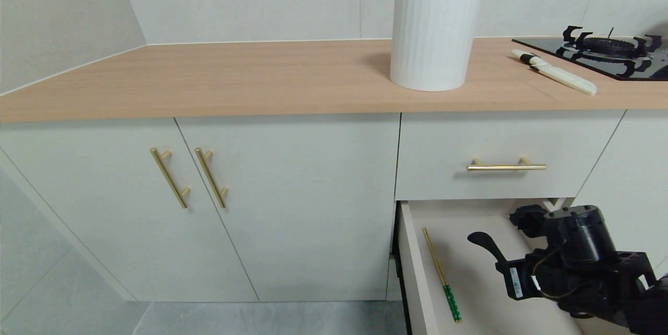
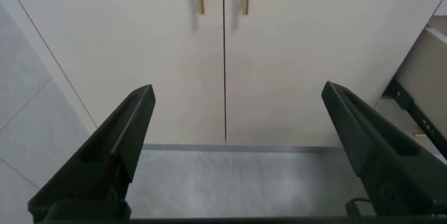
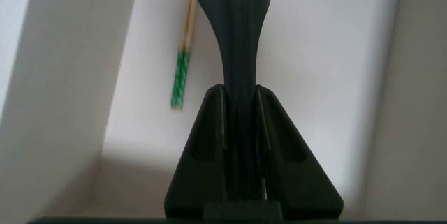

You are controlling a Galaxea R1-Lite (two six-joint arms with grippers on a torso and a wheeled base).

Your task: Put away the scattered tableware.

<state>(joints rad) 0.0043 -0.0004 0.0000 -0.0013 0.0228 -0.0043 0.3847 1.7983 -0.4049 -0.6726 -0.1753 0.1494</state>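
Observation:
The lower drawer stands pulled out, with a pair of green-tipped chopsticks lying along its left side. My right gripper hangs over the drawer, shut on a black spoon-like utensil that sticks out toward the chopsticks. In the right wrist view the utensil rises from between the closed fingers of the right gripper, and the chopsticks lie beside it on the drawer floor. A rolled white bundle with a black band lies on the counter. My left gripper is open, low before the cabinet doors.
A tall white ribbed container stands on the wooden counter, with a black gas hob at the far right. Above the open drawer is a shut drawer with a gold handle. Double cabinet doors are shut at left.

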